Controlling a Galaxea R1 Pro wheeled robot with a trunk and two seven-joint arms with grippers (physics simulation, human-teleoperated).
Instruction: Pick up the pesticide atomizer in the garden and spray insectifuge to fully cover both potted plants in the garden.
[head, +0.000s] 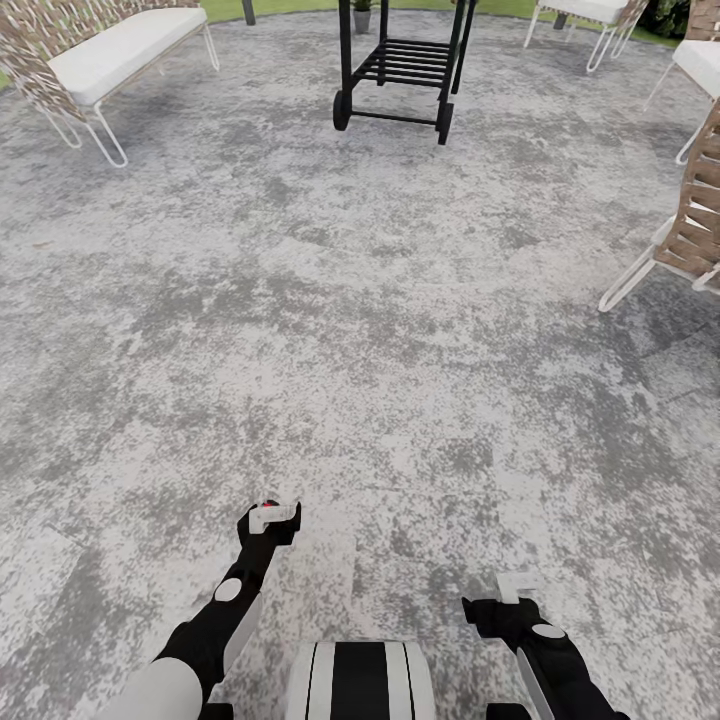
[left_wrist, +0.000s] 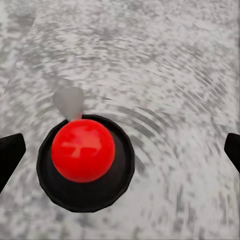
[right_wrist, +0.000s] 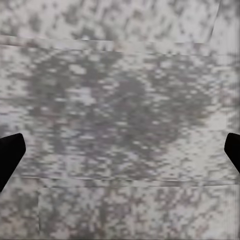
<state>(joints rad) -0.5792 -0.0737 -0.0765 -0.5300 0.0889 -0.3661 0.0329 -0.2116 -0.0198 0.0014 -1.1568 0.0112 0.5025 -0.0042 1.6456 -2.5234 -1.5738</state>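
While the head camera looks down over both arms, the ground ahead is a wide round patch of mottled grey paving (head: 380, 330). At its far edge stands a black metal cart (head: 400, 65) on two small wheels, with a slatted lower shelf. A white-cushioned bench (head: 115, 50) with thin white wire legs sits at the far left, and woven chairs (head: 695, 225) with white legs line the right side. A strip of green lawn (head: 290, 8) shows beyond the paving, with a small grey pot (head: 362, 18) behind the cart – its plant is cut off by the frame. Low in the picture, the left gripper (head: 270, 517) carries a small black bottle, the atomizer (head: 266, 510), whose red dot and pale top show between the finger tips. The right gripper (head: 515, 590) hangs over bare paving beside the robot's striped trunk (head: 360, 680).

From the left wrist, the atomizer (left_wrist: 85, 162) is seen end on – a round black rim with a shiny red ball on top and a pale grey nozzle beside it. The dark fingertips (left_wrist: 10, 155) stand at the two edges of the picture, well clear of the bottle's rim here, so I cannot tell whether the hand is clamped on it lower down.

From the right wrist, the two fingertips (right_wrist: 11, 152) sit wide apart, with only blotchy grey paving (right_wrist: 120, 115) between them.
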